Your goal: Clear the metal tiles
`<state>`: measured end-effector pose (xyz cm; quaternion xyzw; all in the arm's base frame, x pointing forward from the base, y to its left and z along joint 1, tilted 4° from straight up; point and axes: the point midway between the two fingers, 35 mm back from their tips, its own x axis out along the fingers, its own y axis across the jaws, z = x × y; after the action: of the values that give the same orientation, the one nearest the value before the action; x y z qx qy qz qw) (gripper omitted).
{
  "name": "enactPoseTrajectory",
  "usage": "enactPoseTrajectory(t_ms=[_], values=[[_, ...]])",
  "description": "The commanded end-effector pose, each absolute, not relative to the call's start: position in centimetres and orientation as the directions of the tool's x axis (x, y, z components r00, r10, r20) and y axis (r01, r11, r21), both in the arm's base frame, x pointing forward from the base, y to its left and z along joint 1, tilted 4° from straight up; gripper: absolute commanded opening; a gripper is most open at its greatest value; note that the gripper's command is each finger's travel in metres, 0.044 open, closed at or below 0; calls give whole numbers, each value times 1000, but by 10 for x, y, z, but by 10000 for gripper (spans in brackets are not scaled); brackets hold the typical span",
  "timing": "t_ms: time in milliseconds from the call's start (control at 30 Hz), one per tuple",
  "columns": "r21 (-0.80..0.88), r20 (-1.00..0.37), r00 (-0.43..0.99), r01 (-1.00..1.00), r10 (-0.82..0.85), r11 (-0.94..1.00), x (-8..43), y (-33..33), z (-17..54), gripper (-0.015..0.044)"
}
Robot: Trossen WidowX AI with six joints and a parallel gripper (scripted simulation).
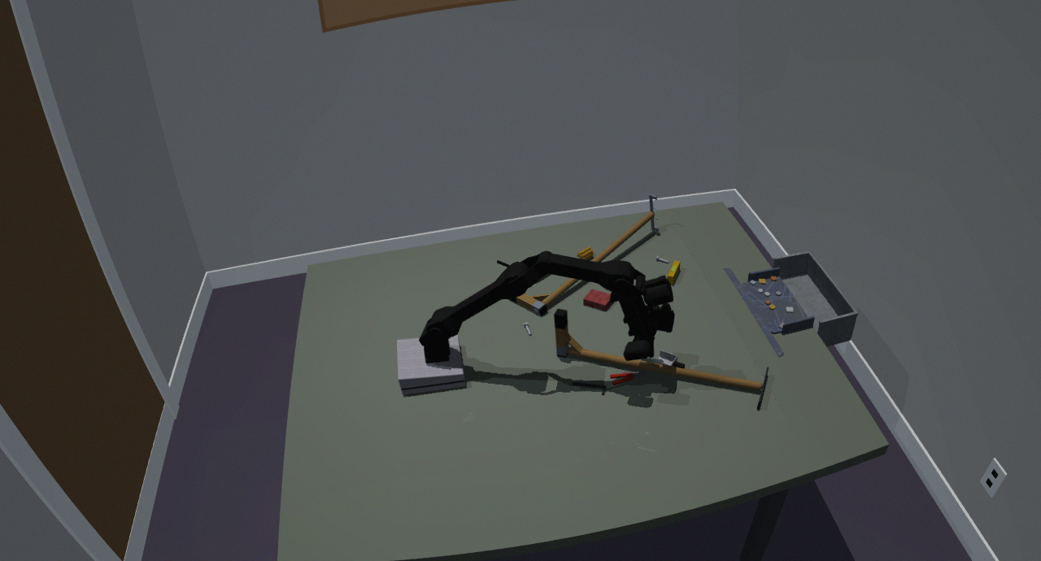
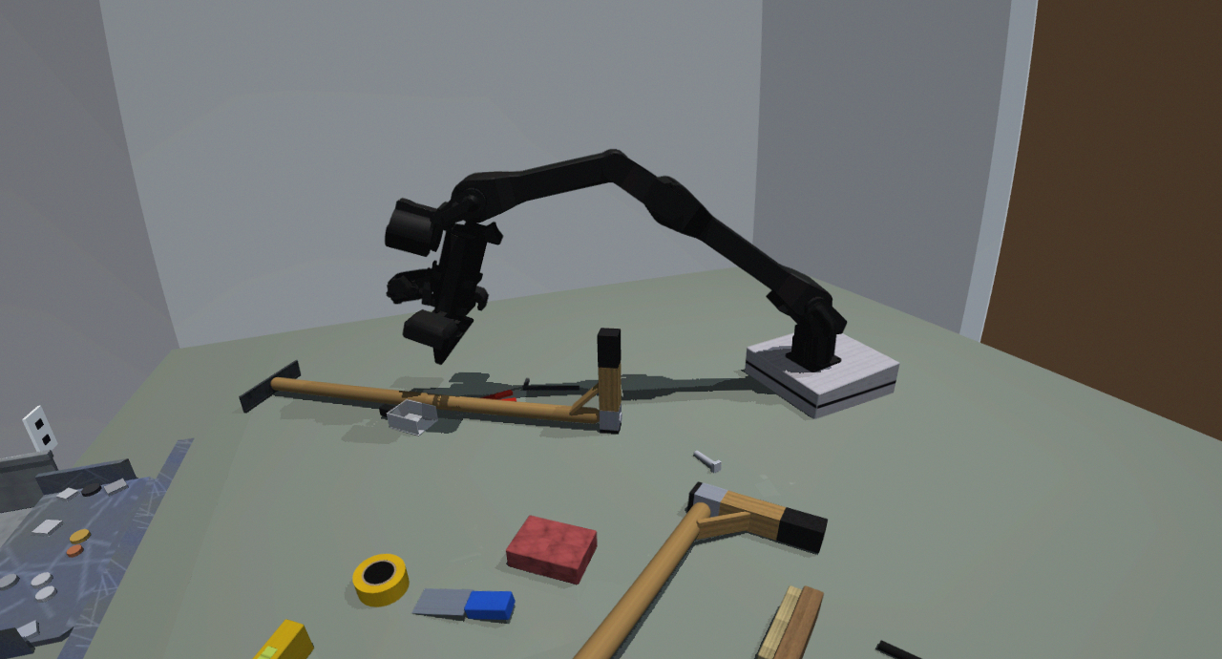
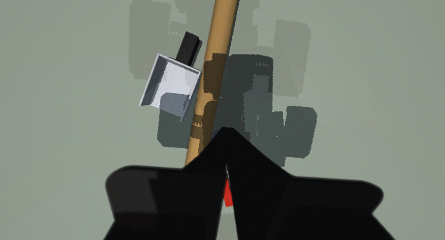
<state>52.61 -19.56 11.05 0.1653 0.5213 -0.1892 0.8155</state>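
Note:
My gripper [image 1: 638,352] [image 2: 446,351] [image 3: 227,133] is shut and empty, above the long scraper's handle. The long scraper [image 1: 713,379] [image 2: 513,409] [image 3: 224,21] lies on the table, its flat dark blade [image 1: 762,389] [image 2: 269,386] toward the far side and its black-tipped wooden grip [image 1: 560,328] [image 2: 609,369] standing up at the near end. Several small metal tiles, among them a white tile [image 1: 790,309] [image 2: 47,527] and an orange tile [image 2: 79,536], lie on the steel plate [image 1: 756,302] [image 2: 102,537]. The grey catch box [image 1: 837,328] stands at the plate's far end. No tiles show inside it.
A small metal pan [image 1: 665,358] [image 2: 412,416] [image 3: 174,83] lies against the scraper's shaft. A red-handled tool [image 1: 620,380] [image 3: 228,196] lies beside it. A long rake [image 1: 615,243] [image 2: 649,575], red block [image 1: 596,300] [image 2: 551,549], yellow tape roll [image 2: 367,593] and blue-handled putty knife [image 2: 489,605] lie elsewhere on the table.

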Motion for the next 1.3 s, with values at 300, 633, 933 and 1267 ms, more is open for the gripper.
enactPoseTrajectory(t_ms=[300,633,933,1267], values=[[78,-874,455,475,-168,877,503,-219,174,0],[77,-857,482,473,-184,878,493,-227,196,0],[73,-858,480,463,-181,883,500,-230,175,0],[68,-860,478,452,-177,890,506,-231,150,0]])
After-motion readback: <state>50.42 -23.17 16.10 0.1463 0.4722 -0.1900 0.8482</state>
